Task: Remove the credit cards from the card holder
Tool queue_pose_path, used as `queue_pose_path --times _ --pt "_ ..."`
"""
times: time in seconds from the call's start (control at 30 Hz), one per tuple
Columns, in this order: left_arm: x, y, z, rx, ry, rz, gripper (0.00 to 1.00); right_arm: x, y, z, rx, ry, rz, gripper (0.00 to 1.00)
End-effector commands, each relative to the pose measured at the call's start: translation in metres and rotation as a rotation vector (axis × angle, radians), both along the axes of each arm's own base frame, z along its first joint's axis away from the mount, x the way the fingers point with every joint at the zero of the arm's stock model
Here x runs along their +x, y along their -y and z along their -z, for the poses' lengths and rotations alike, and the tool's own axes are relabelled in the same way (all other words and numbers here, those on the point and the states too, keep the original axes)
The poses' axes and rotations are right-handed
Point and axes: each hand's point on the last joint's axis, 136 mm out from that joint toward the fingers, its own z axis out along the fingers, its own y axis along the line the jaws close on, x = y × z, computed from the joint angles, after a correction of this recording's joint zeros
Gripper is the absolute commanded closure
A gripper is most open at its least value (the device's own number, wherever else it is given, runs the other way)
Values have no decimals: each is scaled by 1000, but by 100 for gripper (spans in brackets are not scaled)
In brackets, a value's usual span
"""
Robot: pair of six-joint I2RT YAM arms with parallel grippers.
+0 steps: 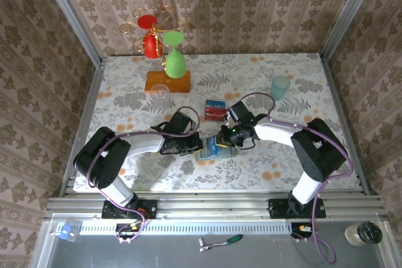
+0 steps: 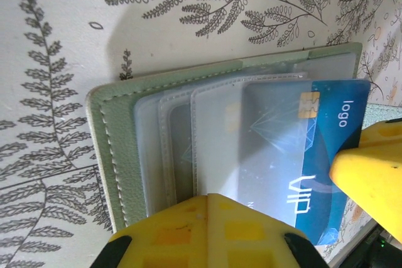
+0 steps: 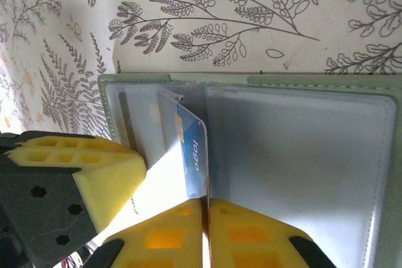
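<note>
The sage-green card holder point(image 1: 209, 150) lies open on the fern-patterned surface point(image 1: 125, 98), between my two hands. My right hand point(image 3: 205, 221) is clamped on the edge of a blue credit card point(image 3: 193, 155). The yellow fingers are pressed together with the card standing on edge between them, partly out of one of the holder's clear pockets point(image 3: 301, 155). On the card I can read "logo" beside a gold chip point(image 2: 309, 103), and from my left wrist "VIP" in larger pale letters farther along its face. My left hand point(image 2: 207, 221) is closed, fingers together, set down on the edge of the stacked translucent pockets just beside the blue card. A blue and a red credit card point(image 1: 215, 112) lie near the holder, on its far side.
</note>
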Motion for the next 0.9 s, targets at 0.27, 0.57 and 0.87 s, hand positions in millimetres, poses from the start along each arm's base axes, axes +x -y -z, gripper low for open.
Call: queue_pose_path --times 0.27,0.57,0.87 --pt "-3 -13 3 69 -23 2 100 -2 28 -15 -61 37 17 92" --pt "10 -4 -21 37 45 8 97 5 41 -36 -123 127 -40 96" --pt "13 -14 -33 51 84 -10 93 16 46 -56 -233 310 -290 98"
